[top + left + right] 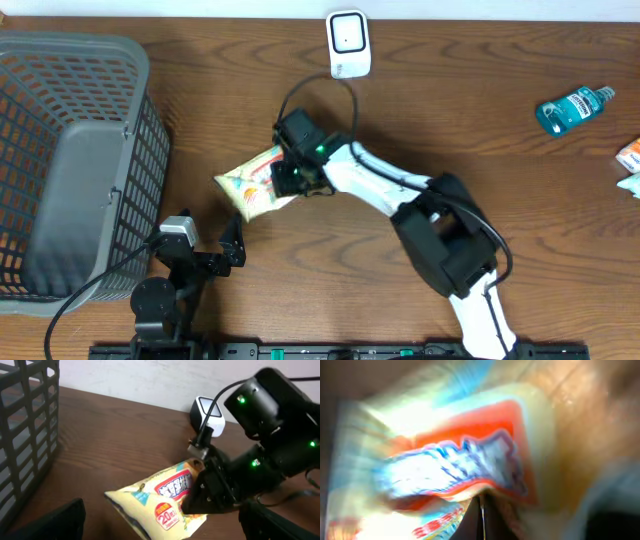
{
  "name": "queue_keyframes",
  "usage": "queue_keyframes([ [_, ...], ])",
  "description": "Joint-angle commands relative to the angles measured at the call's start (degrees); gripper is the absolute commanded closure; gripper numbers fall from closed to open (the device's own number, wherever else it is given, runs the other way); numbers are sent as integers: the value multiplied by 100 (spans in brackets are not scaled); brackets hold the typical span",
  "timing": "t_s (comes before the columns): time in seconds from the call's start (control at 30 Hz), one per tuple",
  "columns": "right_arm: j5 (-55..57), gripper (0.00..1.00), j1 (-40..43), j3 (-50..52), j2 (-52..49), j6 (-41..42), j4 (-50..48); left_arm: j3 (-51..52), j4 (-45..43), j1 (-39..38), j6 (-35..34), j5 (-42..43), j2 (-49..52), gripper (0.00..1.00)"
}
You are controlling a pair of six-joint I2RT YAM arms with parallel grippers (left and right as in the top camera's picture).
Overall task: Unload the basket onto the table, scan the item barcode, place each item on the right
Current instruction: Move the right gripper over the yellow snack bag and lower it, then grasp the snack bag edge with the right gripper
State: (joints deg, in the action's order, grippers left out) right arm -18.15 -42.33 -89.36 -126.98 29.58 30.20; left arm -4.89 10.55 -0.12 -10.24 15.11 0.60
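Observation:
The item is a yellow snack bag [250, 180] with a red and white label, lying mid-table. My right gripper [290, 175] is shut on the bag's right end. In the left wrist view the bag [160, 505] tilts up where the right gripper [200, 502] pinches it. The right wrist view is blurred and filled by the bag [450, 460], with the right gripper [482, 515] pressed together on its edge. The white scanner [349, 44] stands at the table's far edge, also in the left wrist view as the scanner [207, 415]. My left gripper [232, 252] is open near the front edge, empty. No barcode shows.
A grey mesh basket [70, 170] fills the left side, its wall [25, 420] close in the left wrist view. A teal bottle [573, 106] lies at the far right, with small packets [630, 160] at the right edge. A black cable loops from the right gripper back along the right arm.

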Motion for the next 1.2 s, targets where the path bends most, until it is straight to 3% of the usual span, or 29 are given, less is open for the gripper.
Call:
queue_keyframes([
  [0.0,411,99,-203,46,-439,149,601,118,98,-11,57,70,-37,2],
  [0.27,529,99,-153,44,540,-343,457,118,98,-13,57,70,-37,2],
  [0.47,1893,99,-116,44,1495,-393,-299,118,98,-11,57,70,-37,2],
  [0.63,2234,99,-116,44,1215,-393,-807,118,98,-11,57,68,-37,2],
  [0.73,2190,99,-131,44,542,-391,-918,118,98,-11,57,70,-37,2],
  [0.9,1239,99,-223,44,-114,-393,-365,118,98,-11,57,70,-37,2],
  [1.17,1198,99,-330,42,203,-673,-70,118,98,-13,57,70,-37,2],
])
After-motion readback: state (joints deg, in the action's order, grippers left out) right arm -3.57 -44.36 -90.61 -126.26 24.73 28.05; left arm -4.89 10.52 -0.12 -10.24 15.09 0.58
